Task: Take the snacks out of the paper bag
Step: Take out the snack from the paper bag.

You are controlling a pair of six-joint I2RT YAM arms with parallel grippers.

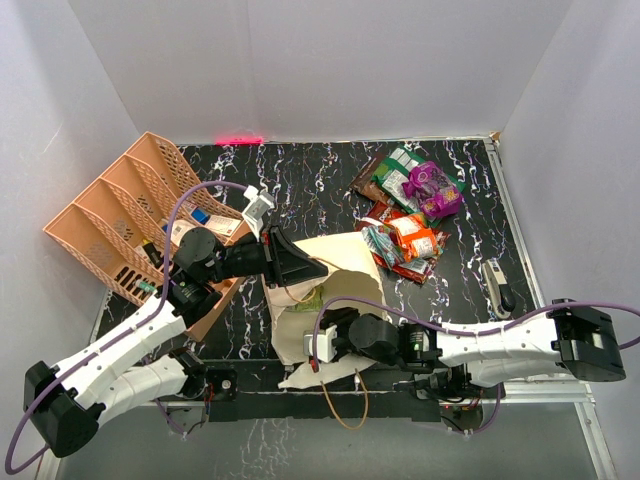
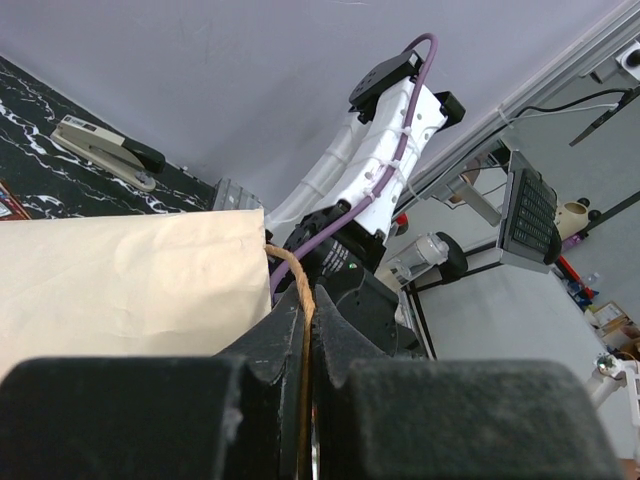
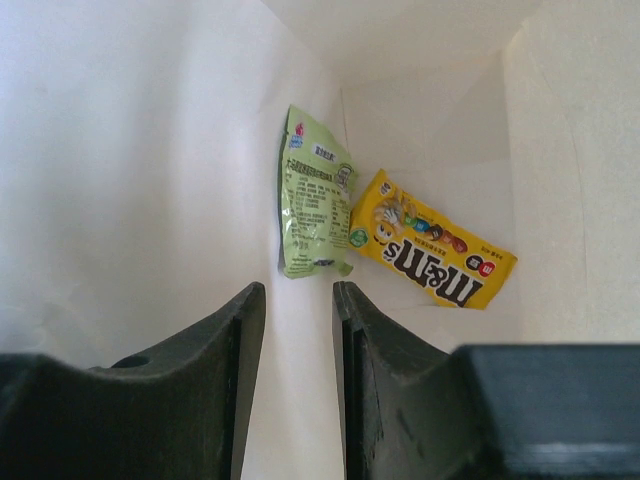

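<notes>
The cream paper bag (image 1: 335,262) lies on its side in the middle of the table, mouth toward the arms. My left gripper (image 2: 308,312) is shut on the bag's tan loop handle (image 2: 290,268), holding the upper side up. My right gripper (image 3: 298,300) is inside the bag, open, nothing between its fingers. Just past its fingertips a green packet (image 3: 315,195) and a yellow M&M's packet (image 3: 430,250) lie at the bag's bottom. Several other snacks (image 1: 410,205) are piled on the table at the back right, outside the bag.
An orange compartment tray (image 1: 115,215) with small items stands at the left, close to my left arm. A grey stapler (image 1: 497,285) lies at the right edge. The bag's second handle (image 1: 345,410) hangs over the near table edge.
</notes>
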